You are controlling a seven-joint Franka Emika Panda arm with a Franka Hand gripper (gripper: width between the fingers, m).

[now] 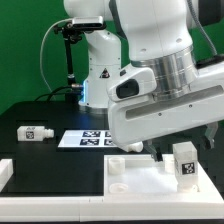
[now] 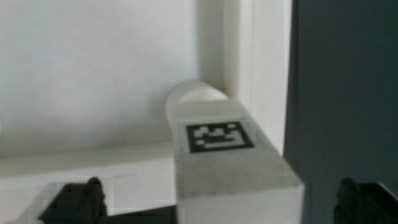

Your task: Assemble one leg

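Observation:
A white leg with a square tag stands upright on the large white rimmed panel, near the panel's corner on the exterior view's right. In the wrist view the leg rises between my two dark fingertips. My gripper is open, with a gap on each side of the leg and no visible contact. Two dark fingers show beside the leg, below the hand. A second leg lies on the dark table at the exterior view's left.
The marker board lies flat behind the panel. The arm's base and a black post with cables stand at the back. A small round boss sits on the panel. A low white piece lies at the left edge.

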